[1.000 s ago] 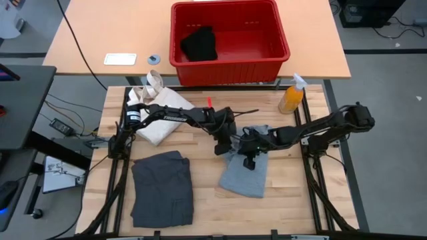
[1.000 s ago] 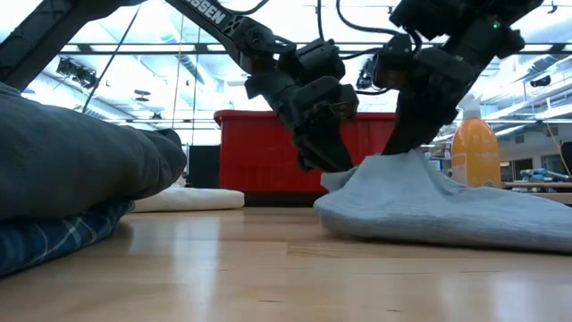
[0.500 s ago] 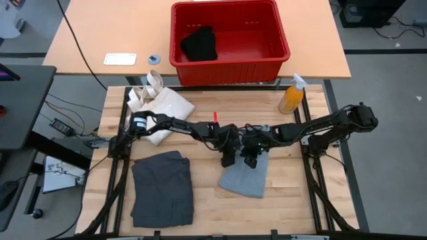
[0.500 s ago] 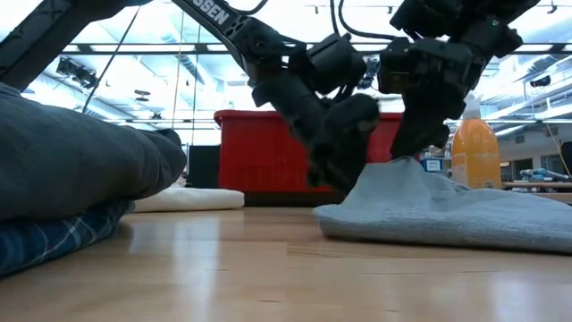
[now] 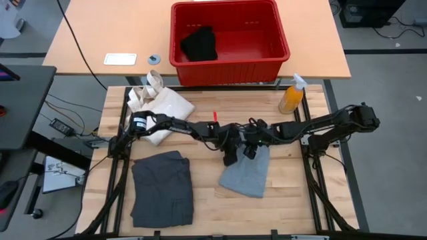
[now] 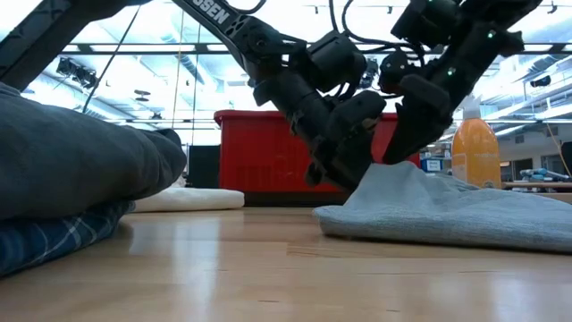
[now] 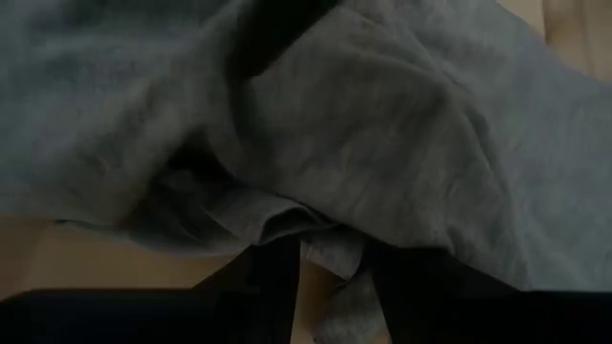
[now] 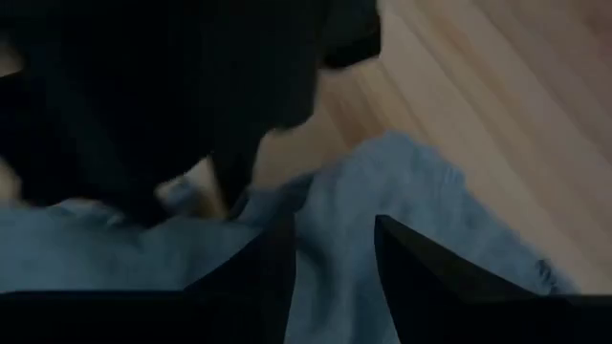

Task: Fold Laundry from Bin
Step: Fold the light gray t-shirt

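Bench [image 5: 293, 193] space lies open on the side of the light grey piece [image 5: 245, 175] away from the bin [image 5: 229, 39], bare wood to the near edge; the folded dark charcoal-grey piece [image 5: 162, 187] lies well apart from the grey piece, toward the left arm's base. Both end effectors meet at the grey piece's bin-side edge: the left end effector [image 5: 230, 157] is narrowly parted with a fold of the cloth loose between its fingers [image 7: 277, 277], and the right end effector [image 5: 251, 151] shows a moderate gap over the cloth in its wrist view, gripping nothing visible. A black piece [image 5: 199, 43] lies inside the bin. The low view shows the fingers at the grey piece's raised edge. A spray bottle [image 5: 291, 95] stands beside the bin's corner, a cream tote bag [image 5: 160, 107] toward the left arm's side of it.
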Available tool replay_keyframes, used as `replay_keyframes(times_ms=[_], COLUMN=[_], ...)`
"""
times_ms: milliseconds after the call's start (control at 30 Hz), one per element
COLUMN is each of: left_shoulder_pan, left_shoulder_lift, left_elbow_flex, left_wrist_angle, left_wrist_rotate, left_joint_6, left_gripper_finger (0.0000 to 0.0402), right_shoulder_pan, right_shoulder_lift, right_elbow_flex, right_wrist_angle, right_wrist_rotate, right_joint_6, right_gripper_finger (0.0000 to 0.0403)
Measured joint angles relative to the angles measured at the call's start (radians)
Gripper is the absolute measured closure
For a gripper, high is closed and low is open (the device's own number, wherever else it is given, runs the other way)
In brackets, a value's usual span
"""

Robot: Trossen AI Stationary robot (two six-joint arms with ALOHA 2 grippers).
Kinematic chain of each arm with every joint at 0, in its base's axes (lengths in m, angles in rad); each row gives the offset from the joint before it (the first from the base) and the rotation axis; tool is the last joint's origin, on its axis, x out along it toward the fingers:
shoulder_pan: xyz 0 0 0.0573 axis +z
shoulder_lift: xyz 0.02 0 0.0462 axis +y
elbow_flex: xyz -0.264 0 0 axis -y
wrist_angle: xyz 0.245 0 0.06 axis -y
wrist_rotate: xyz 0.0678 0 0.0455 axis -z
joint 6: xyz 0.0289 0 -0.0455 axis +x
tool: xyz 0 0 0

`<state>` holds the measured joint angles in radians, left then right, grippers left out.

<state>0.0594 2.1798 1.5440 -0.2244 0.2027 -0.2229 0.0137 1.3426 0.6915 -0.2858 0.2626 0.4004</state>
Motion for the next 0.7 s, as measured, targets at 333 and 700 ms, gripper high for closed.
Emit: replay_keyframes(times_ms=[333,700], left_shoulder_pan=[-0.012,-0.01], left_shoulder_lift=[0.001,0.001], left_elbow_flex=[-0.001,0.0], left_wrist_angle=[-0.007,-0.032], left_wrist_rotate=[-0.105,-0.105], left_joint_6=[-0.04,-0.03], left_gripper_finger=[0.0274,0.0274], right_shoulder_pan=[-0.048,-0.075], right_shoulder_lift=[0.094,0.073], right_elbow_flex=[-0.089,-0.085], right_wrist_angle=[0.262,0.245], right_wrist_rotate=[-0.072,-0.042], right_joint_6=[-0.138,-0.126], right_gripper_finger=[0.0252,0.0385])
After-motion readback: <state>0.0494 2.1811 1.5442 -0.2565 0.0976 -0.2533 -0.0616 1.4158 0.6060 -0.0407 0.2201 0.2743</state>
